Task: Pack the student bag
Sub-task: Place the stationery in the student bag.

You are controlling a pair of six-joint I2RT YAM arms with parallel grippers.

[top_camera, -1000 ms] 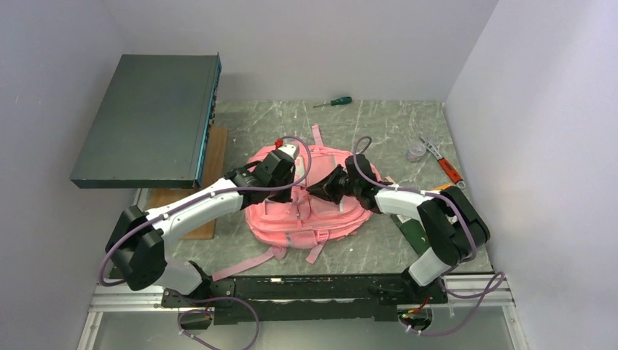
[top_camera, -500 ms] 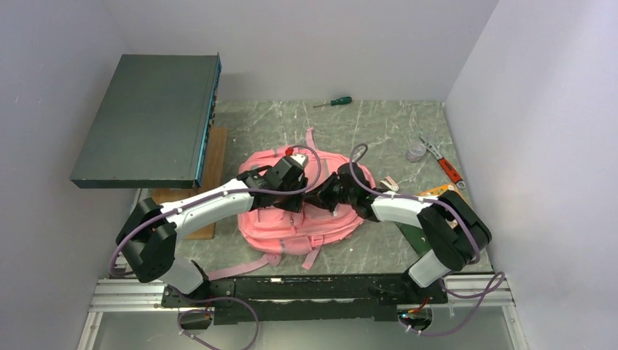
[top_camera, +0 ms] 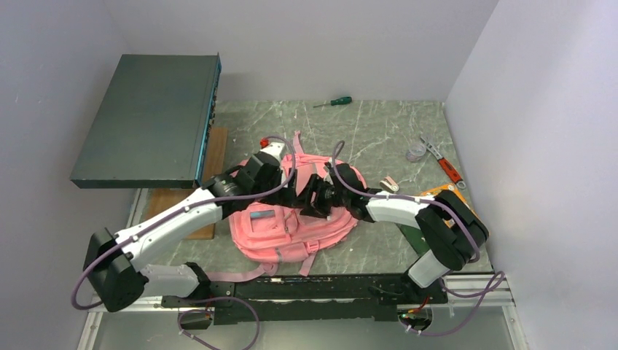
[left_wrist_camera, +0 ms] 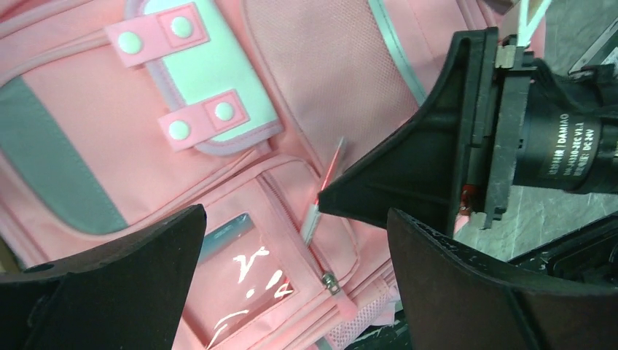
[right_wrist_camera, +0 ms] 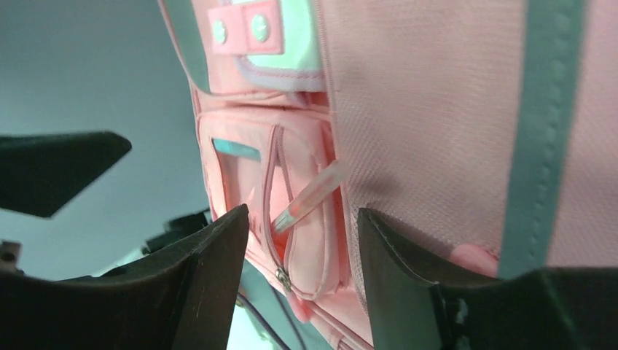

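Grey-green marbled desk [top_camera: 364, 131] carries the student bag [top_camera: 291, 226] lying flat near its middle, a green-handled screwdriver [top_camera: 334, 102] by the far edge, a small clear cup [top_camera: 415, 152] and a red-handled tool [top_camera: 446, 166] close together at the right, and a wooden board [top_camera: 216, 153] along the left edge.

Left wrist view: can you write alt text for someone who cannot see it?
A pink student bag fills the view, with its white label patch at upper left and a small front pocket with a zip below it. The right gripper points in from the right at a thin pink stick by the pocket's edge. The left gripper, open, frames the bottom.
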